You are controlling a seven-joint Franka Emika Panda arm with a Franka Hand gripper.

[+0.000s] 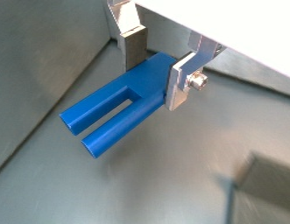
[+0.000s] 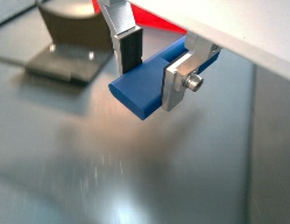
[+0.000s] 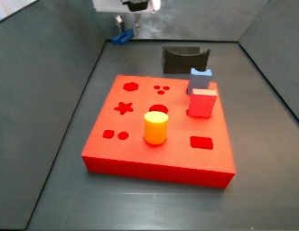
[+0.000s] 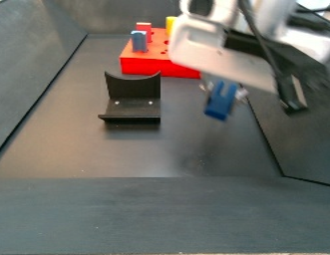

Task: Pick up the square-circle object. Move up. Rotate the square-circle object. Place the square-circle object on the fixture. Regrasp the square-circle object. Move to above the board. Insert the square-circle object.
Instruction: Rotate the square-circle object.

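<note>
The square-circle object (image 1: 117,109), a dark-blue flat piece ending in two parallel peg legs, hangs off the floor with my gripper (image 1: 157,70) shut on its solid end. In both wrist views the silver fingers (image 2: 176,83) press on its two sides. In a side view the piece (image 3: 121,38) hangs under the gripper (image 3: 125,13) at the far end of the bin, beyond the red board (image 3: 176,149). Another side view shows the piece (image 4: 222,100) to the right of the dark fixture (image 4: 132,98), clear of it. The fixture (image 2: 65,48) also shows in a wrist view.
On the board stand a yellow cylinder (image 3: 155,126), a red block and a light-blue block (image 3: 201,95). The fixture (image 3: 184,60) stands just behind the board. Grey bin walls (image 3: 67,54) slope up on both sides.
</note>
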